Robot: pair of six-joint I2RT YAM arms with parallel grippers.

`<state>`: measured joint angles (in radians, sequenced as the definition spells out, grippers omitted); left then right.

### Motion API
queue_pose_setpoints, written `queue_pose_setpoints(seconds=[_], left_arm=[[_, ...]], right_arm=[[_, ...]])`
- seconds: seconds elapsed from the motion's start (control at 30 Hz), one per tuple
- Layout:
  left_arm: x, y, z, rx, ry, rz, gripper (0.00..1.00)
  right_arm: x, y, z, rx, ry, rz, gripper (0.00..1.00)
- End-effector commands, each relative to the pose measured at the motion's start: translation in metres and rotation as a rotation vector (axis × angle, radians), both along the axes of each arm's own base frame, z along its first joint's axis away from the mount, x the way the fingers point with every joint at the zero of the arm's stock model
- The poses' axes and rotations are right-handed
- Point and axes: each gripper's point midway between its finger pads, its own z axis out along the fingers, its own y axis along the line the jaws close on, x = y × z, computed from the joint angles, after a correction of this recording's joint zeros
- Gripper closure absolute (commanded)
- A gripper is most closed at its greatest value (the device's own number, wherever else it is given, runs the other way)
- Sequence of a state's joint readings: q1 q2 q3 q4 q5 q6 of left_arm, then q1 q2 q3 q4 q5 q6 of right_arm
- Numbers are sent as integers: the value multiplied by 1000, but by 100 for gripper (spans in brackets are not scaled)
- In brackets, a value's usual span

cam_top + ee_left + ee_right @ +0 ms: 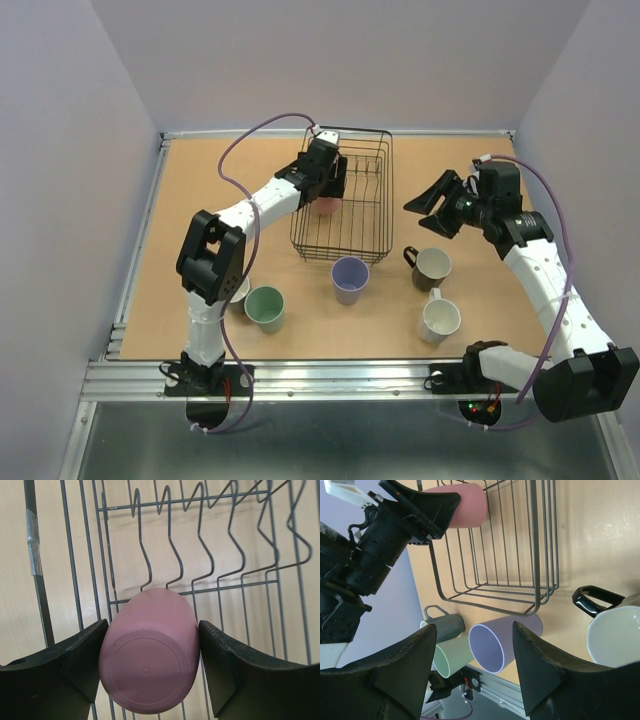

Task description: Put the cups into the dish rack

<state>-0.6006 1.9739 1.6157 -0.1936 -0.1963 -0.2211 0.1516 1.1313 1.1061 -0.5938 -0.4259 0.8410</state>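
Rack (384,200) of black wire at the far middle of the table (190,190), long side running near to far. Inside it, by the left wall, pink cup (147,665), tipped on its side, flat base turned toward the left wrist view. Left end effector (325,195) reaching down into the rack, fingers (75,665) pressed against both sides of the pink cup, gripping it. Cannot tell whether the pink cup rests on the wires or hangs above them.

Right end effector (427,215) open and empty, hovering to the right of the rack, apart from it, pointing left.

Five more cups on the table outside the rack. Lavender cup (350,278) upright, just beside the rack's near edge. Green cup (265,307) left of it, closer to the table's near edge. Grey mug (238,291) just left of the green cup, partly hidden behind the left arm (215,255). Brown mug (432,267) with a cream inside to the right of the lavender cup, handle pointing left. White mug (440,318) on the near side of the brown mug, handle pointing far.
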Motion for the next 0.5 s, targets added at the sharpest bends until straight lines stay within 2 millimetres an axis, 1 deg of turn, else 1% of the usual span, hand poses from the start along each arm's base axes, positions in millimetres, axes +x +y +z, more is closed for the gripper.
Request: queue_pose_setpoints(seconds=[0.0, 0.1, 0.17, 0.37, 0.4, 0.43, 0.47], left_arm=[[13, 9, 6, 26, -63, 55, 100], [13, 13, -4, 54, -51, 70, 100], [15, 14, -7, 60, -51, 78, 100], [20, 22, -11, 86, -67, 134, 100], [20, 22, -10, 85, -67, 129, 81], [19, 21, -11, 84, -65, 122, 68], [19, 21, -11, 83, -65, 123, 58]], right_arm=[[0, -7, 21, -34, -72, -19, 33], [0, -9, 19, -44, -67, -27, 32], [0, -10, 18, -48, -63, -32, 32], [3, -9, 15, -58, -58, -25, 31], [4, -10, 14, -62, -57, -25, 30], [5, -10, 13, -64, -55, -22, 29], [5, -10, 13, -65, -54, -21, 28]])
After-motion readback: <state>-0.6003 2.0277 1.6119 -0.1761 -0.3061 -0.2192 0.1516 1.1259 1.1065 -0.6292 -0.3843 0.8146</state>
